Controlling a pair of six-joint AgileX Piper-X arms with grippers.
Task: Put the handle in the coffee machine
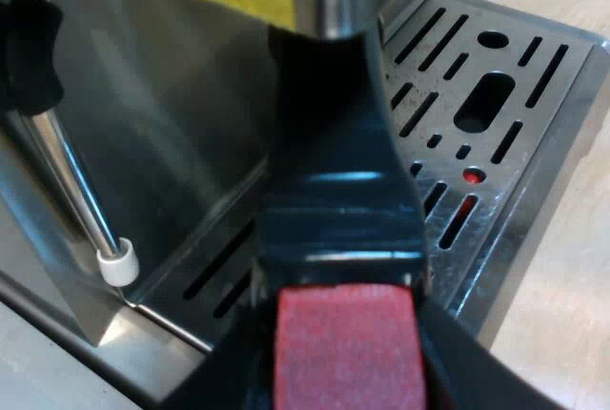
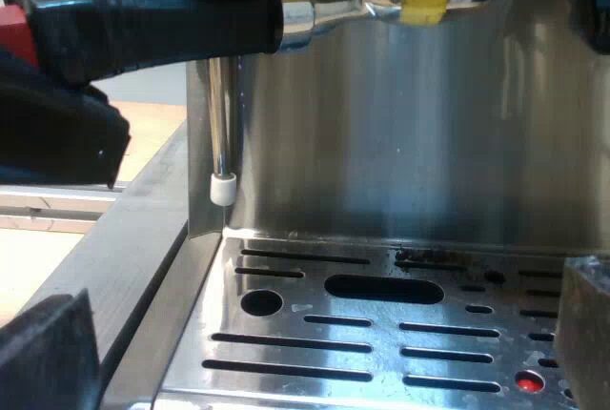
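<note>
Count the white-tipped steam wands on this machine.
1. The steam wand hangs at the espresso machine front, near the handle, with its white tip above a corner of the drip tray. Another could be hidden beyond these views.

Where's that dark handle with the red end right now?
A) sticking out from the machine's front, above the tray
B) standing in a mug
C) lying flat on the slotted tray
A: the handle sticks out level from the espresso machine, above the drip tray.

Coffee bench, pale wooden tabletop (image 1: 572, 267), steel espresso machine (image 2: 429, 143), slotted drip tray (image 2: 381, 311)
</note>
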